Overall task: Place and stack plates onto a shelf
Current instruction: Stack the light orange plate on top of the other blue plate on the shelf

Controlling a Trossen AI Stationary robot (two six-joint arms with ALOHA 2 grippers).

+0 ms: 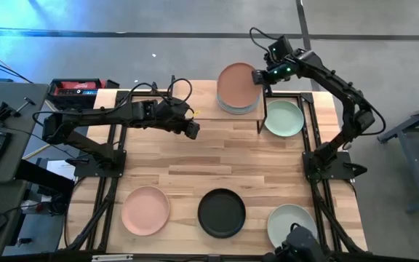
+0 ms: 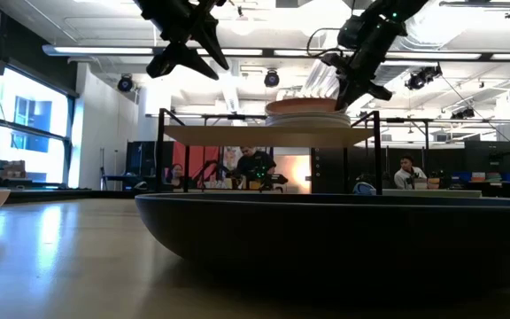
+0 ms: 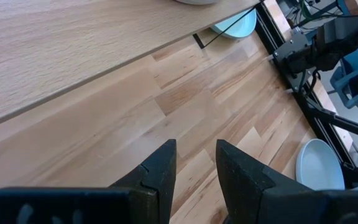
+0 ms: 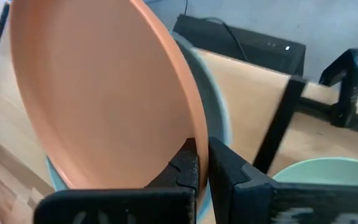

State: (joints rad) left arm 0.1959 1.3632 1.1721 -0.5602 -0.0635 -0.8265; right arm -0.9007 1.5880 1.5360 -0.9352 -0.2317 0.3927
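Two arms over the table: the right gripper (image 1: pixel 262 75) pinches the rim of a peach plate (image 1: pixel 237 84) just above the plate stack (image 1: pixel 236 108) on the shelf (image 1: pixel 211 106). The left gripper (image 1: pixel 193 129) hovers beside the shelf, fingers parted, empty. A black plate (image 1: pixel 221 212) lies at the near edge.

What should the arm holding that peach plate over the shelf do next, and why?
Probably lower the plate and open its fingers. The right gripper is pinching the rim of the peach plate, which is still tilted just above the stack of plates on the shelf. The left gripper waits open over the table.
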